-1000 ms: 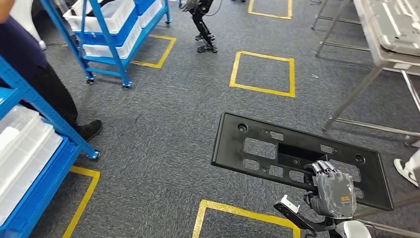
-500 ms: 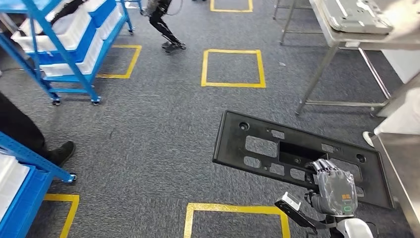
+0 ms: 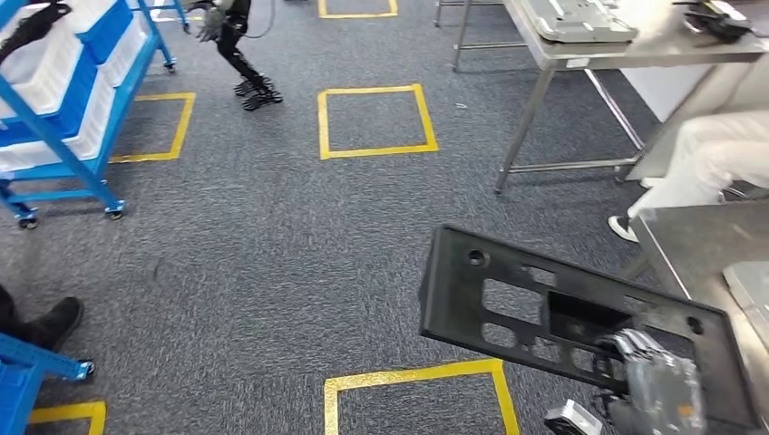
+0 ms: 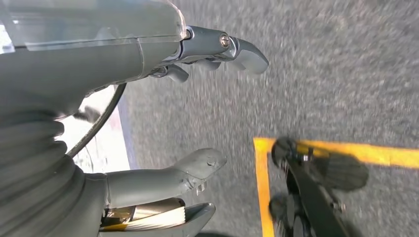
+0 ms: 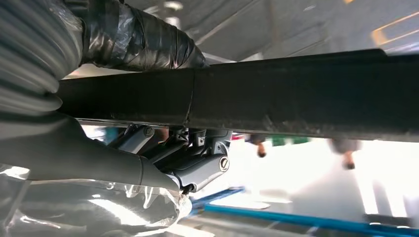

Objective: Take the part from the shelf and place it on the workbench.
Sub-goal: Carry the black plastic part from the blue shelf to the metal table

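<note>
The part is a flat black plastic panel [image 3: 508, 299] with several cut-outs, carried level above the carpet at the lower right of the head view. My right hand [image 3: 657, 385] grips its near edge, fingers hooked through a central opening. In the right wrist view the panel's dark edge [image 5: 296, 96] runs across, with my right hand [image 5: 163, 153] wrapped around it. My left hand [image 4: 197, 108] hangs over the grey carpet with thumb and fingers apart, holding nothing. A steel workbench [image 3: 698, 245] edges in at the right, close beside the panel.
Another steel table [image 3: 626, 54] with a grey tray [image 3: 580, 18] stands at the back right. A person in white [image 3: 716, 159] is between the two tables. Blue shelving with white bins [image 3: 63, 100] is at the left. Another robot's legs [image 3: 240, 59] stand at the back. Yellow floor squares [image 3: 374, 122] mark the carpet.
The whole view has swung to the right: the blue shelves and the back steel table slid left, and the near table and the person in white came further into view. The panel stays in my right hand.
</note>
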